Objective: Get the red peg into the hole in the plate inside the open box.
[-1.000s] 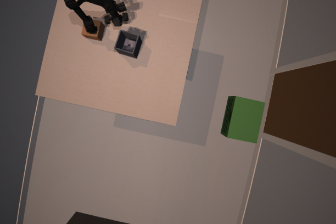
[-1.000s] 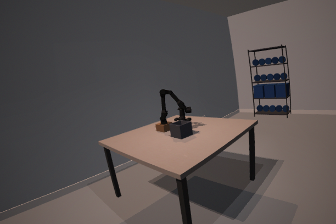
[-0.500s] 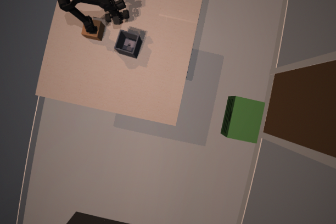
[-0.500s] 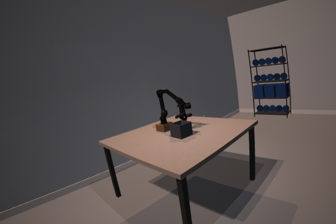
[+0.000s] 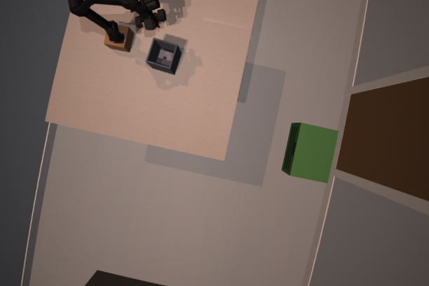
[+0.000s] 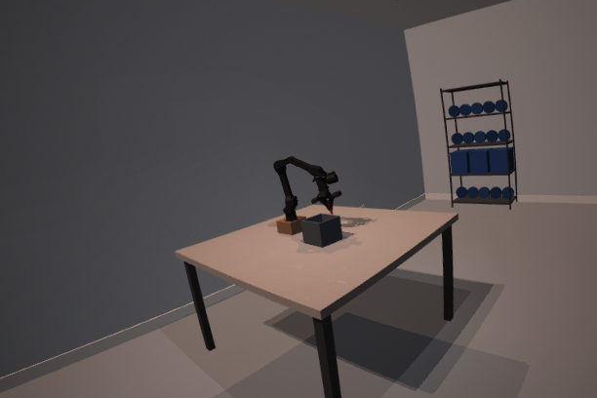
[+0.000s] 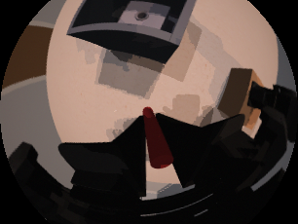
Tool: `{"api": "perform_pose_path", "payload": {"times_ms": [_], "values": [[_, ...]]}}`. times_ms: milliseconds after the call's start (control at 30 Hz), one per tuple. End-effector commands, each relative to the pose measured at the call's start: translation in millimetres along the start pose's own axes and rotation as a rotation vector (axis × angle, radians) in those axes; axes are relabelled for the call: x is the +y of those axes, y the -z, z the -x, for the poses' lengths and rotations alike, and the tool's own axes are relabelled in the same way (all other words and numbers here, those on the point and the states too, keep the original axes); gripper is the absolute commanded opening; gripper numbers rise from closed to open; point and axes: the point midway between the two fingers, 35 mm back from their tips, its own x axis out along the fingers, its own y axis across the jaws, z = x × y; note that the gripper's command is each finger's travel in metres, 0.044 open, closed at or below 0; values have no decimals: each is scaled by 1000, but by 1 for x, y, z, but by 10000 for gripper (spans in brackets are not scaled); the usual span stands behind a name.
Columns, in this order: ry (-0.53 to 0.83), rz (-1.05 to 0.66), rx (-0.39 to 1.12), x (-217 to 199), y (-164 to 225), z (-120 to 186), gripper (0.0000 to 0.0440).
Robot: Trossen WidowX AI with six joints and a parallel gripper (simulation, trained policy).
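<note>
The red peg is held between the fingertips of my gripper, which is shut on it. The peg leans at a slant between the fingers in the wrist view. Peg and gripper are above the table, outside the box. The open dark grey box stands on the table near the gripper. In the wrist view the light plate at its bottom shows a small round hole. In the top view the arm hides most of the peg.
The arm's orange-brown base block stands on the table beside the box. A green cabinet stands on the floor beyond the table. A shelf rack with blue items is in the far corner in the exterior view.
</note>
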Motion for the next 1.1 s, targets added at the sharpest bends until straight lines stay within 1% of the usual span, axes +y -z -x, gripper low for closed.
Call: {"api": "perform_pose_path", "payload": {"times_ms": [0,200,400,700,1067], "values": [[-24,4,-20,9,-13,17,0],[-18,0,-49,13,-35,35,0],[-5,-7,-78,13,-58,44,0],[22,-18,-106,10,-87,46,0],[56,-23,-115,8,-116,43,0]]}}
